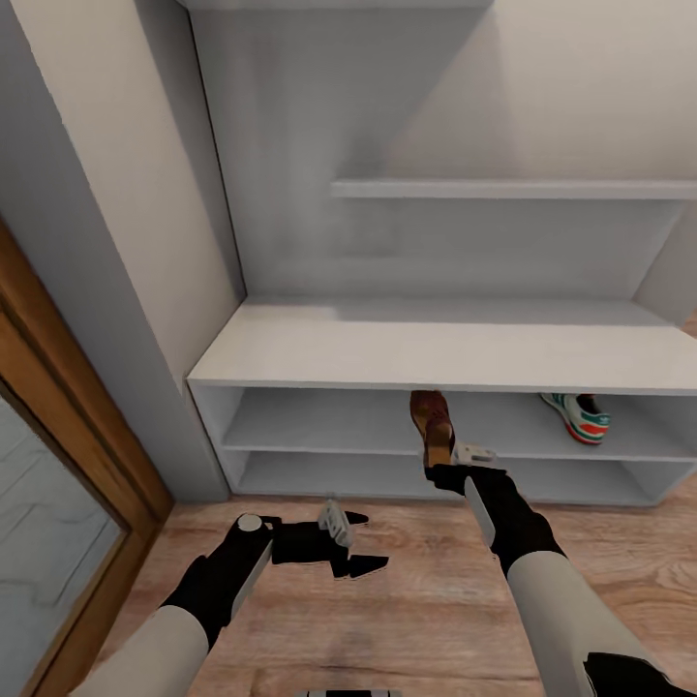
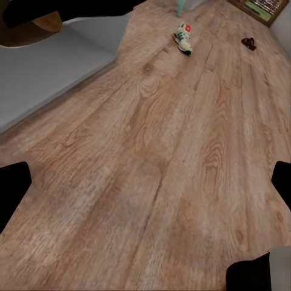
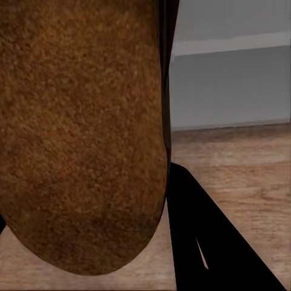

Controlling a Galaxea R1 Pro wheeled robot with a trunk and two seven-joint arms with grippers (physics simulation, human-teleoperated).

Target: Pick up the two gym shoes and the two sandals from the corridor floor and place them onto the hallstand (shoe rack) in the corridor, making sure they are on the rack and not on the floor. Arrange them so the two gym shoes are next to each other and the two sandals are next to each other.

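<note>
My right gripper is shut on a dark brown sandal, holding it upright at the front of the upper shelf compartment of the light-grey hallstand. In the right wrist view the sandal sits close against the camera, beside one black finger. One white gym shoe with teal stripes lies on that same shelf, to the right. My left gripper hangs open and empty over the wood floor. The left wrist view shows a second gym shoe and another brown sandal far off on the floor.
A wood-framed door with a glass panel stands at the left, beside a grey wall edge. The hallstand's tall back panel carries a floating shelf. Bare plank floor lies between me and the unit.
</note>
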